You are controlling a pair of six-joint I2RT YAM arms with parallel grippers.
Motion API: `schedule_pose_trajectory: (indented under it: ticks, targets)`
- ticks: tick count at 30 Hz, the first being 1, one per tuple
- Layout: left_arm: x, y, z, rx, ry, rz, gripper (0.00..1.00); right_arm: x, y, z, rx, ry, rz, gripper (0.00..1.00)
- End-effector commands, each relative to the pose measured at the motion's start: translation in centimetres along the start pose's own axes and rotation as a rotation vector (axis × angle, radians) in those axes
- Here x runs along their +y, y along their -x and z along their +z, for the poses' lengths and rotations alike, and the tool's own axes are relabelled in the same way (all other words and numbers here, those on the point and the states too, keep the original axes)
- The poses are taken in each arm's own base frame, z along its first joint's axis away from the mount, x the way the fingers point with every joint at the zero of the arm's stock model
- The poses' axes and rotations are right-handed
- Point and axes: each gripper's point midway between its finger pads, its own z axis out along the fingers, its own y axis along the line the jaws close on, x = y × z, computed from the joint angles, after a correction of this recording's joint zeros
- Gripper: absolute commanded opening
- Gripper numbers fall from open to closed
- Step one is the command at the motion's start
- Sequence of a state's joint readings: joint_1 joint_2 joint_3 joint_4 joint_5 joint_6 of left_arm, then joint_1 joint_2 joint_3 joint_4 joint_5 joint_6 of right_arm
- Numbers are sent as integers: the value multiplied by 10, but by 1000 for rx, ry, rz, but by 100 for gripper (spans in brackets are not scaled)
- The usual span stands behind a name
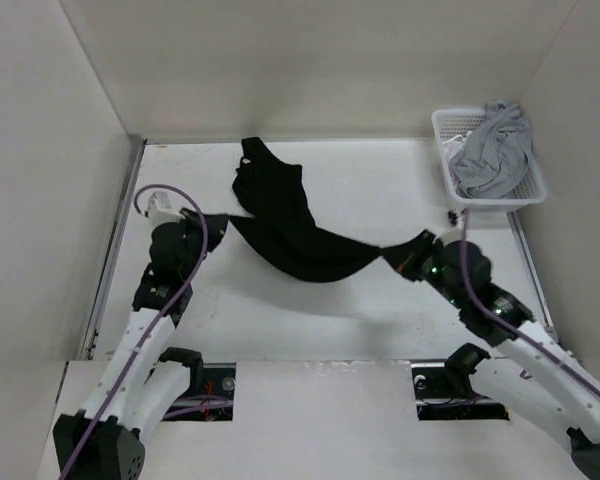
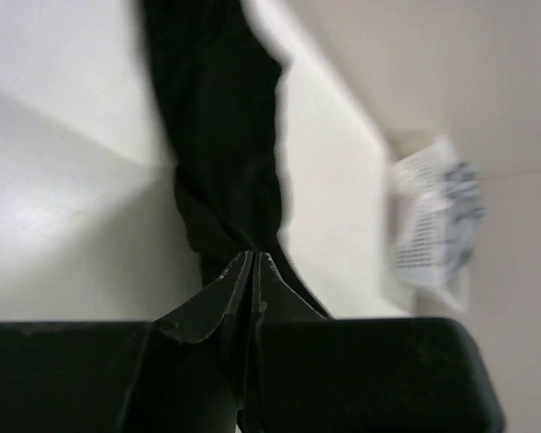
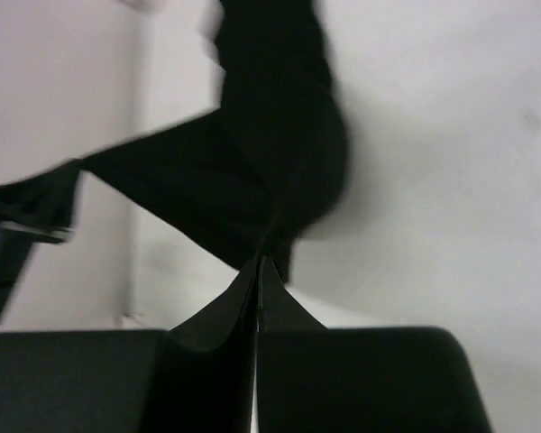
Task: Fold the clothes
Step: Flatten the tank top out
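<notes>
We see the black shirt (image 1: 300, 250) bunched into a long, slack band above the white table (image 1: 380, 190). Its long axis runs left to right and it sags in the middle, while a further tail of it trails toward the far wall. The fabric looks thin, soft and matte, gathered into ropey folds. The left gripper (image 1: 223, 222) is clamped on the band's left end, and the right gripper (image 1: 405, 257) pinches its right end. At the far right corner, a white mesh plastic basket (image 1: 443, 145) holds a crumpled light grey garment (image 1: 495, 150)
</notes>
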State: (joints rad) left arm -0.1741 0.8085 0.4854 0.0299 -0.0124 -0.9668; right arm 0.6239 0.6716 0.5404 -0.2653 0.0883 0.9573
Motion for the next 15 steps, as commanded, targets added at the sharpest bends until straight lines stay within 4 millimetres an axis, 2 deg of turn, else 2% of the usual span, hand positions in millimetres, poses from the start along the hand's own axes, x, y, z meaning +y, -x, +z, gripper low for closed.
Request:
schedule_pose_trajectory:
  ticks: [1,5,9,13,15]
  targets:
    - [-120,89,-55,-231,-279,-44,1,87,85,-62,-252,163,-78,0]
    - [-199,158,-123,-418,-438,-56,1,167,165,-140,-488,277,-145,0]
    - [-265,220,-193,-586,-573,-31,0,229,223,-198,-645,339,-198,0]
    - [-305,256,-246,-693,-639,-3,0,271,257,-239,-724,382,-217,0]
    - [-316,265,-259,-721,-655,12,0,287,262,-248,-734,405,-236,0]
